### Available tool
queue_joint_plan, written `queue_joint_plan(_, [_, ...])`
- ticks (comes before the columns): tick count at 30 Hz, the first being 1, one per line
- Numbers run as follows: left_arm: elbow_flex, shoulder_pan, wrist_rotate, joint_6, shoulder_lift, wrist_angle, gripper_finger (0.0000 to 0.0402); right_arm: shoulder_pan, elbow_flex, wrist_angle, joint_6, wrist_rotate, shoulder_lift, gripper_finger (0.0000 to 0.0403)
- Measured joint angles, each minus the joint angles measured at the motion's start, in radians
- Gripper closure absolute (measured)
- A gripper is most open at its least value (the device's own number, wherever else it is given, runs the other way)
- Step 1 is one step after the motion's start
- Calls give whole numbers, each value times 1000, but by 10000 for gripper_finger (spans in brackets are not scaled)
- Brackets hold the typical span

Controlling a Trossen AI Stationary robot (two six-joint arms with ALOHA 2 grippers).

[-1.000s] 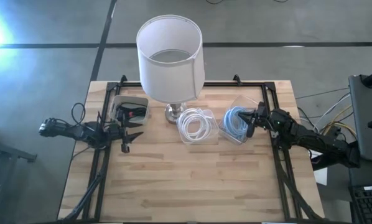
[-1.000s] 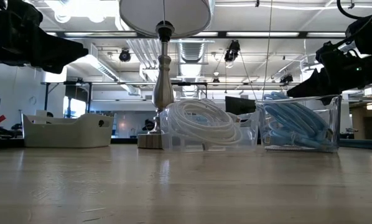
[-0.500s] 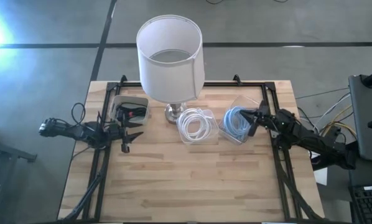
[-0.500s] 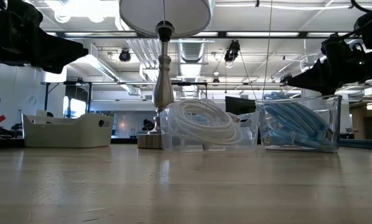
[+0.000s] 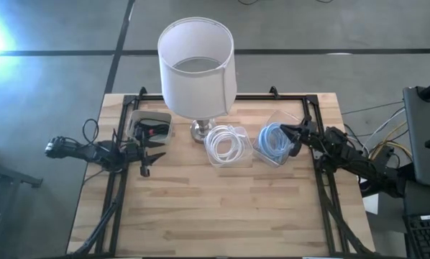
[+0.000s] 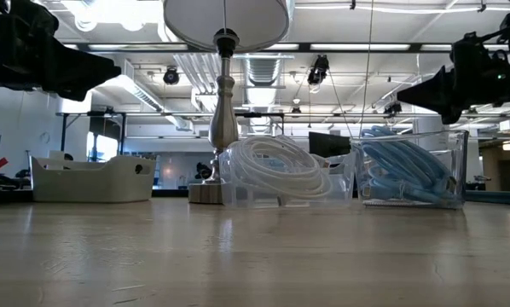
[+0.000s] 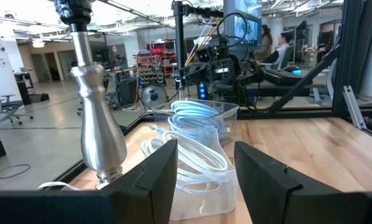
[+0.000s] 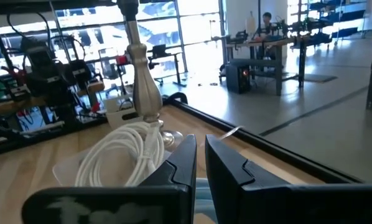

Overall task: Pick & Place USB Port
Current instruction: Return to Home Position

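A white tray (image 5: 138,119) near the table's far left corner holds a black item with a red spot (image 5: 152,130). Two clear bins stand right of the lamp base: one with a coiled white cable (image 5: 227,145), one with a coiled blue cable (image 5: 272,141). My left gripper (image 5: 154,152) hovers open at the table's left side, just near of the tray, and touches nothing. My right gripper (image 5: 292,138) is shut and empty. It hangs above the blue cable bin's right rim (image 6: 449,135), pointing toward the table's left.
A tall lamp with a white shade (image 5: 195,63) stands at the far middle, with its metal base (image 5: 199,130) beside the white cable bin. A black frame (image 5: 317,115) runs along the table's edges. The near half of the wooden top (image 5: 215,208) holds nothing. People sit in the room beyond (image 7: 279,43).
My right gripper has risen from just over the blue cable to well above the bin's rim. It has drawn back a little toward the table's right edge. The cables and bins have stayed where they were.
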Motion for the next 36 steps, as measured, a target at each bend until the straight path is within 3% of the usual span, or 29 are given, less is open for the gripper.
queue_joint_plan(36, [0,0,0,0,0,1,238,0,0,1,1,1,13,371])
